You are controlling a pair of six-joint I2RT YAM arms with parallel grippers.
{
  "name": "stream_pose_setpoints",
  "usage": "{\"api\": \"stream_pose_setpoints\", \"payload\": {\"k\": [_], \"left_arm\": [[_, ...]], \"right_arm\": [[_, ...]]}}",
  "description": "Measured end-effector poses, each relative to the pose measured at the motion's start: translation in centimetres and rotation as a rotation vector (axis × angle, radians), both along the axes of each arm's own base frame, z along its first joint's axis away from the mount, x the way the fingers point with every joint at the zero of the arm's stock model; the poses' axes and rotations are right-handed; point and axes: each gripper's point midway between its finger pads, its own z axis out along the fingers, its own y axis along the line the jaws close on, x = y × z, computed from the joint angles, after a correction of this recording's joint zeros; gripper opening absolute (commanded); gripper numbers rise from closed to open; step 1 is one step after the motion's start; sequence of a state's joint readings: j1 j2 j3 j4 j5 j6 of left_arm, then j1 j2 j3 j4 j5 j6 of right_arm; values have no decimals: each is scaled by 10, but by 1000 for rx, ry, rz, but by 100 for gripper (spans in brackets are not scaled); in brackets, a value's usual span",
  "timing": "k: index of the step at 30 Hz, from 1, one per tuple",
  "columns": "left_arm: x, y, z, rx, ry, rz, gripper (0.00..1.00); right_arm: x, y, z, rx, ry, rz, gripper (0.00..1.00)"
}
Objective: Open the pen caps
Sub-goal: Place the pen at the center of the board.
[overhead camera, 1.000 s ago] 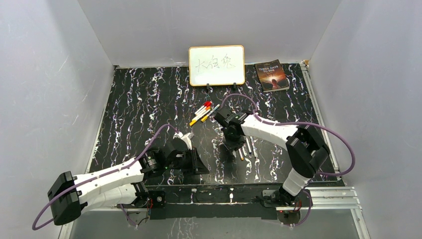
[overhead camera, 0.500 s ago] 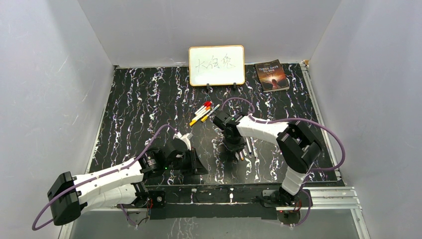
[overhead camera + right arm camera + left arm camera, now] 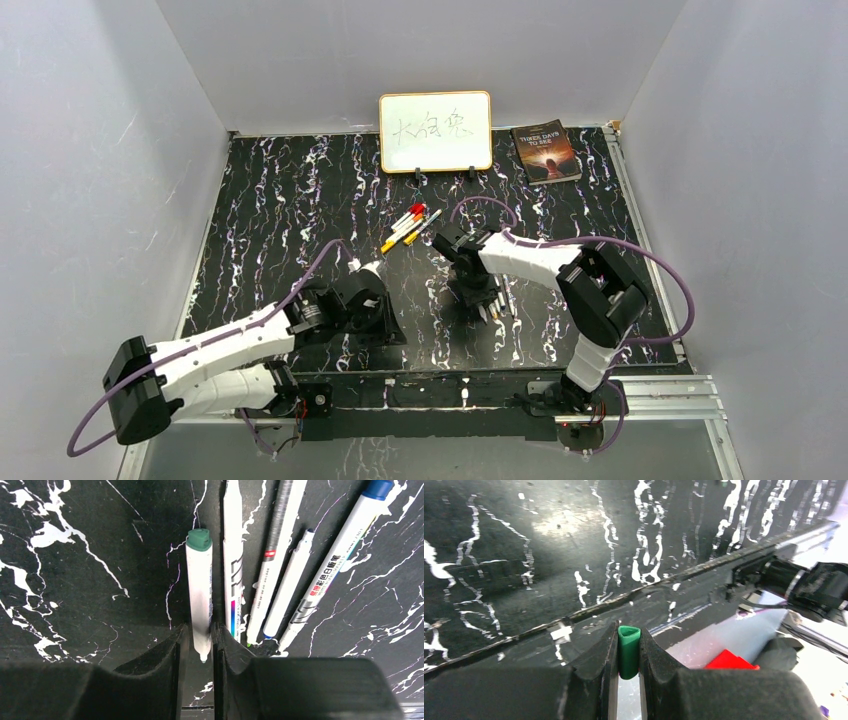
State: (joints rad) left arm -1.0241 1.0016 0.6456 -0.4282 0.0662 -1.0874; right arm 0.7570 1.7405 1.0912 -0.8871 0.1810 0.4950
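Evidently, we found the left jaws pinching the green cap (image 3: pixel 629 650); right jaws narrow about the pen (image 3: pixel 200 595), grip uncertain. Light, slick plastic, we judged: hold mid-barrel.

Top external camera: fixed high above and behind the arms (image 3: pixel 230 345), facing down and forward, far enough back to take in the whole worktop (image 3: pixel 270 200). Left wrist camera: mounted close behind the left pincer (image 3: pixel 629 642), looking along it at a low slant towards an edge of the worktop. Right wrist camera: mounted close behind the right pincer (image 3: pixel 200 640), looking almost straight down onto a row of pens (image 3: pixel 272 565). The top view shares that row and both pincers with the wrist views
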Motion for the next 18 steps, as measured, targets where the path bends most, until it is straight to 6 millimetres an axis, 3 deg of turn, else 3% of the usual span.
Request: {"api": "stream_pose_setpoints", "payload": {"k": [5, 12, 18], "left_arm": [[12, 21, -11, 146, 8, 21, 2], [46, 58, -19, 295, 13, 81, 2], [63, 76, -31, 400, 25, 70, 2]], "right_arm": [[0, 3, 6, 22, -10, 0, 22], [1, 7, 15, 58, -25, 2, 24], [0, 9, 20, 82, -28, 1, 29]]}}
